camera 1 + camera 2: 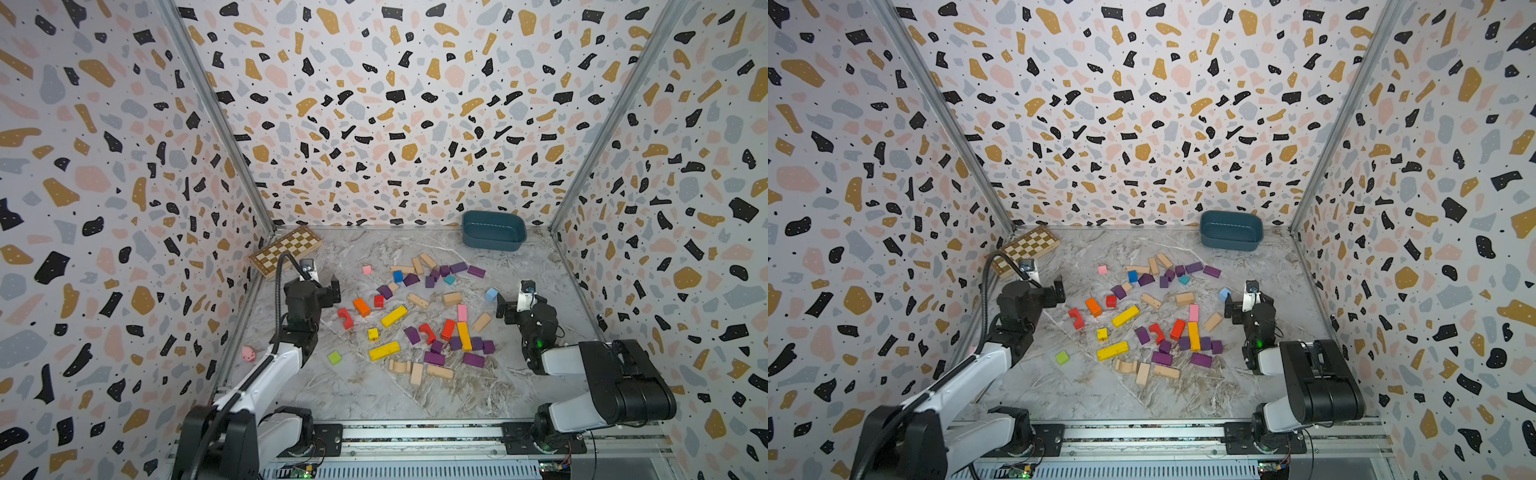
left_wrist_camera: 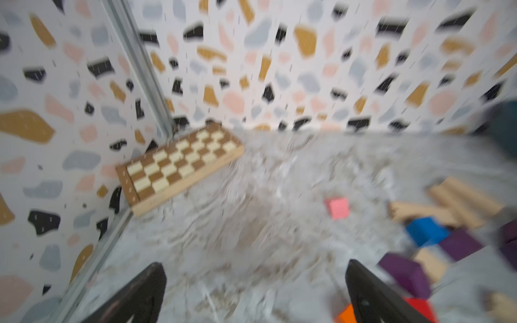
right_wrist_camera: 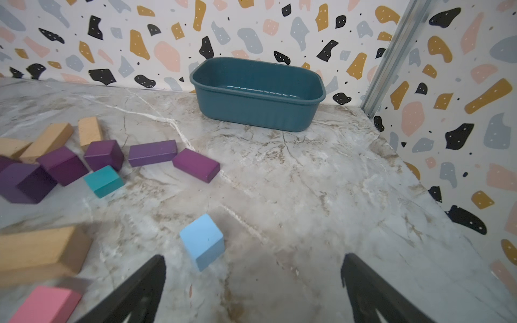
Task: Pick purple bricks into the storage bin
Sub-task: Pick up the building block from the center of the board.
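Two sets spread wide, released: left fingers, right fingers. Scattered across desk, purple bricks. At far right corner, bin.

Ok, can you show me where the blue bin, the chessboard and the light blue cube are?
storage bin (image 3: 257, 112): right wrist view, on its front outer wall.
chessboard (image 2: 181, 162): left wrist view, on its checkered top.
light blue cube (image 3: 200, 233): right wrist view, on its top face.
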